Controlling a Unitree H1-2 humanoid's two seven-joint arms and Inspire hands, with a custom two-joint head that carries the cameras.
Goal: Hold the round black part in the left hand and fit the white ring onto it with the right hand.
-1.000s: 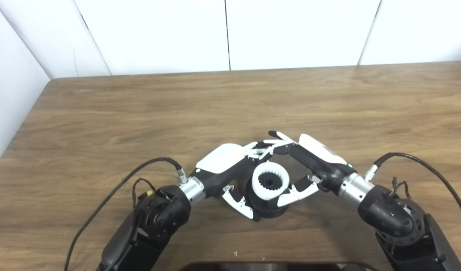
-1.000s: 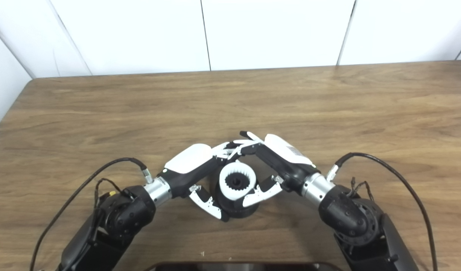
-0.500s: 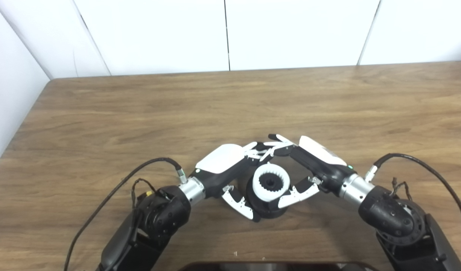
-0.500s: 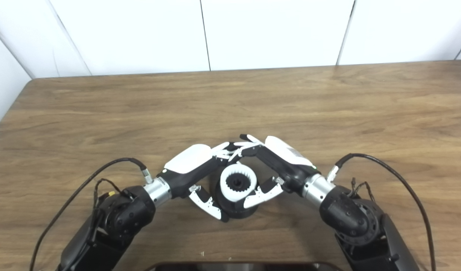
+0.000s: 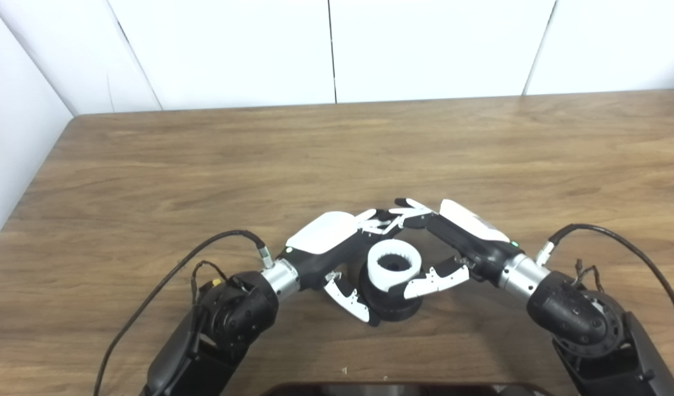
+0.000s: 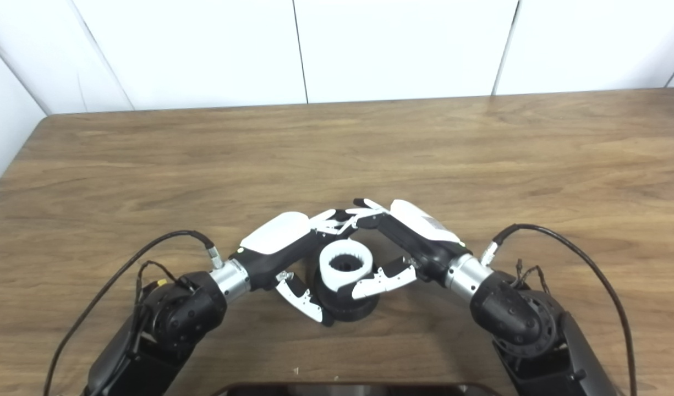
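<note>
Low in the centre of the frame, the round black part [image 5: 389, 300] is sitting on the wooden surface [image 5: 337, 154] with the white ring [image 5: 394, 264] resting on top of it. The left hand [image 5: 337, 247] is cupping the black part from the left, its thumb lying against the lower left side and its fingers [image 5: 372, 220] curling round the far side, so it is clamped on that part. The right hand [image 5: 452, 247] is coming in from the right, its thumb pressing against the ring's near edge and its fingers meeting the left hand's behind the ring; it appears to be closing on the ring, though the contact on the far side is hidden. The ring is looking like stiff moulded plastic with teeth around its inner bore, probably light and somewhat slick, so it is best held by its outer wall on opposite sides, keeping the toothed bore clear. The black part seems heavier and rigid, and holding it low around its body is likely leaving the top free for seating. Whether the ring is fully seated cannot be told.
</note>
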